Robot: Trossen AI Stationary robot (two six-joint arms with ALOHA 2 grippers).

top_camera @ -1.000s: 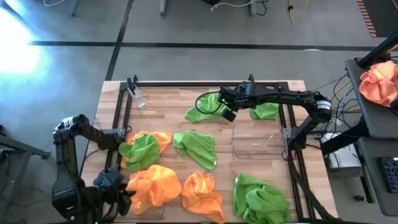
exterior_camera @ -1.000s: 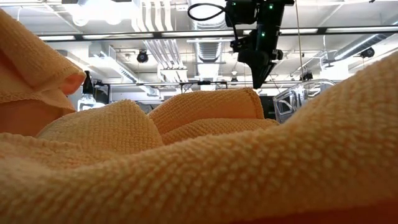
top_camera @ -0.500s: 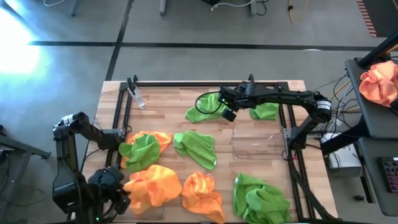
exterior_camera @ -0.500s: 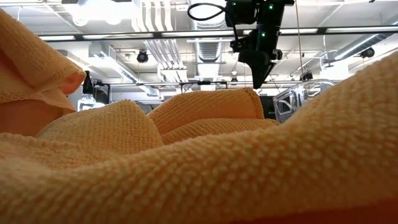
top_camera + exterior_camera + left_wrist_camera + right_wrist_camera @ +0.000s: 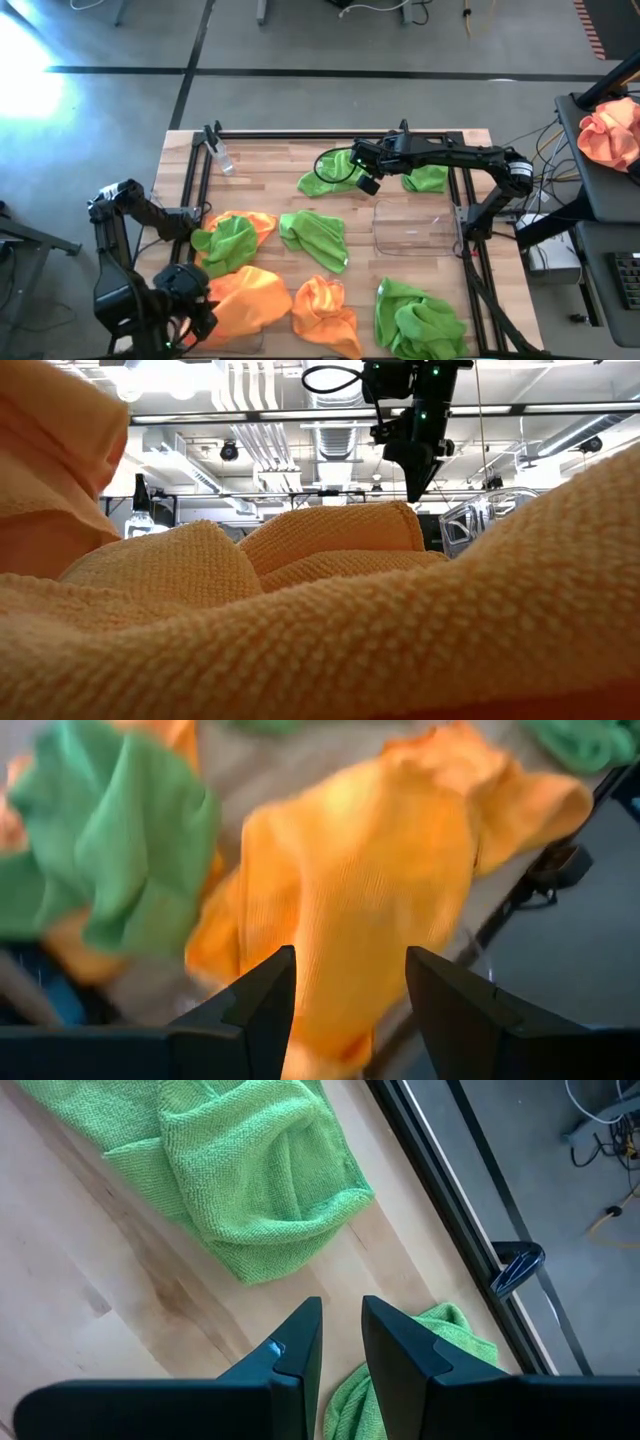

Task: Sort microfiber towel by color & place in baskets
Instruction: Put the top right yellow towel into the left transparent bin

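I counted five lime-green fuzzy towels (image 5: 317, 238), three orange (image 5: 325, 312); left gripper (image 5: 345, 982) spread, empty above orange towel (image 5: 365, 890); right gripper (image 5: 340, 1342) narrowly parted, empty.

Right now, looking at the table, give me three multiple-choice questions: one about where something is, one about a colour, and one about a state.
1. Where is the right gripper?
A. Over the far side of the table, by a green towel
B. Inside the clear basket
C. Over the front-left towels

2. What colour is the towel straight ahead of the left gripper?
A. Green
B. Orange
C. White

3. What state is the clear basket on the table's right side in?
A. Empty
B. Holding a green towel
C. Turned upside down

Answers:
1. A: the right gripper hangs above bare wood of the table, with the green towel beside it.
2. B: the left gripper faces the orange towel.
3. A: wood shows through the clear basket.
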